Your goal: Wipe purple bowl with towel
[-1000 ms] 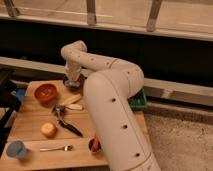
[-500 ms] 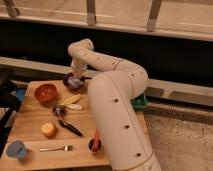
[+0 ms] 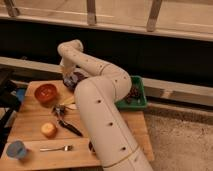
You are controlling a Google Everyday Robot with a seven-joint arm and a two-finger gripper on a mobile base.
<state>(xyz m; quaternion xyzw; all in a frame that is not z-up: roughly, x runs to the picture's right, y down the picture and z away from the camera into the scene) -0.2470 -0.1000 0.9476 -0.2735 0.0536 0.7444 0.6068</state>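
The purple bowl (image 3: 78,80) sits at the back of the wooden table (image 3: 30,117), right of the orange-red bowl (image 3: 45,92). It is partly hidden by my white arm. My gripper (image 3: 69,75) reaches down from the bent elbow onto the bowl's left side. I cannot make out the towel at the gripper.
A blue cup (image 3: 16,149) stands at the front left corner. A fork (image 3: 55,148) lies beside it. A yellow-orange fruit (image 3: 48,129) and a black-handled utensil (image 3: 67,125) lie mid-table. A green bin (image 3: 136,95) sits on the back right corner of the table. My arm crosses the table's right half.
The elbow and wrist swung a little to the right, then back to the left, staying over the purple bowl. The other things have not moved.
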